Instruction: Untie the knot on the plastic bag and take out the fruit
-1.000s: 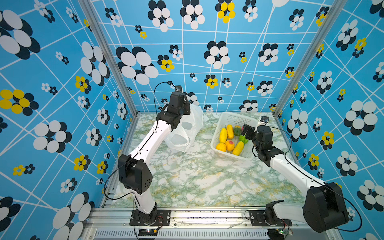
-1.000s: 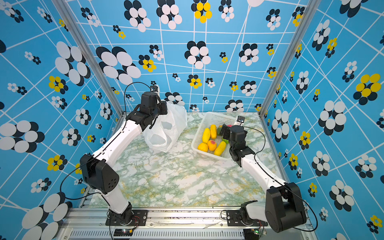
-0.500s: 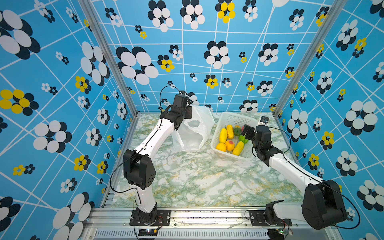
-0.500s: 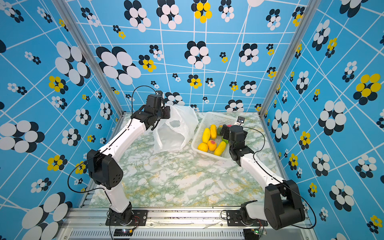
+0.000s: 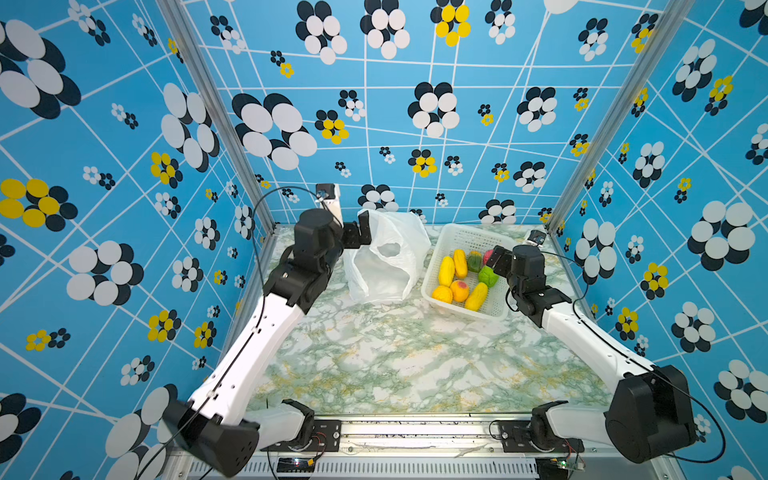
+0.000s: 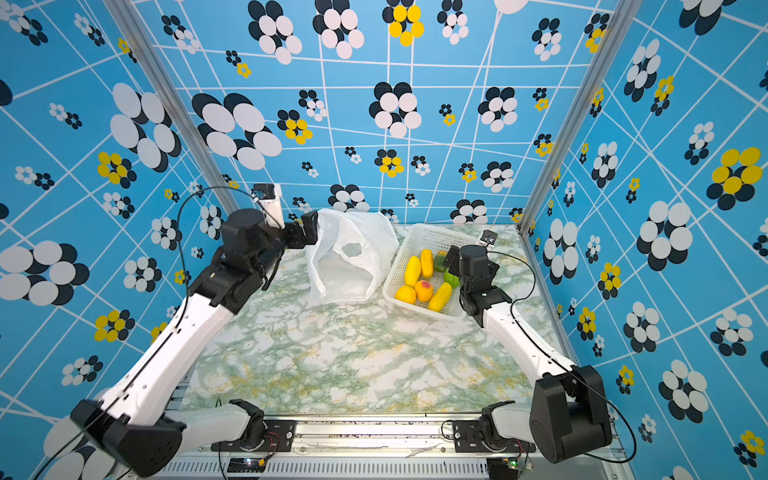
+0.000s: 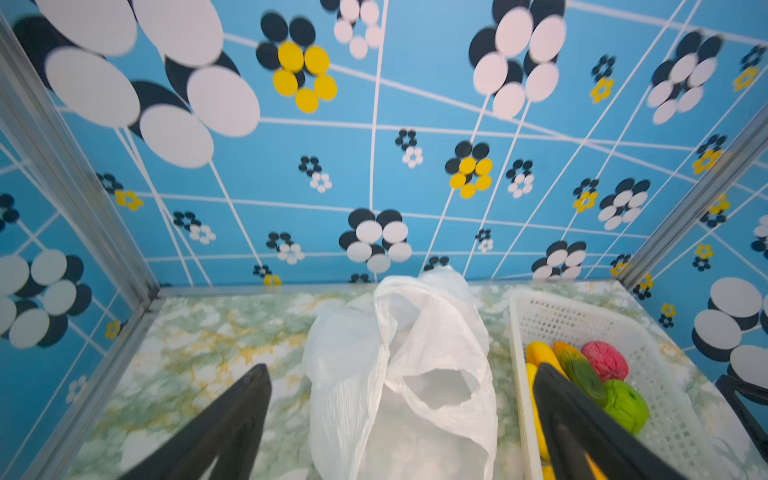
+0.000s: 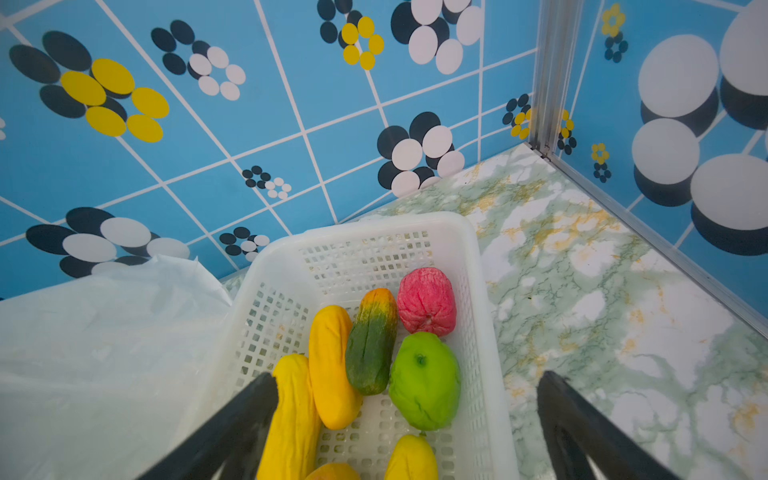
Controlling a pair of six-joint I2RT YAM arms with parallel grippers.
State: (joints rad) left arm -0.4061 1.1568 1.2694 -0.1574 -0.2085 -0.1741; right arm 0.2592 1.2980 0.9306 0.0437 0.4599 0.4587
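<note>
Marble-patterned sheet, glossy green and white with ochre veins, covers the tabletop [image 5: 374,365]; blue walls [image 5: 374,104] printed with flat oval-petalled flowers enclose it on three sides.

Plastic bag [image 5: 386,270]: thin, crinkled, translucent white film. It sits slumped at the back of the table, its side against the basket [image 5: 469,237]. One handle loop [image 5: 389,249] gapes as a rounded hole.

Basket: rigid white plastic, rectangular, with walls and floor perforated in a square grid.

Fruit [image 5: 459,289] lies inside the basket (all matte, moulded): long ridged yellow pieces, a green-to-orange oblong, a pink-red bumpy lump, a smooth green one, a round orange and a blushed peach.

Left gripper [image 7: 401,370]: black tapered fingers spread wide, nothing between them, well above the bag and backed away from it.

Right gripper [image 8: 407,376]: fingers likewise apart and empty, hanging over the basket.
</note>
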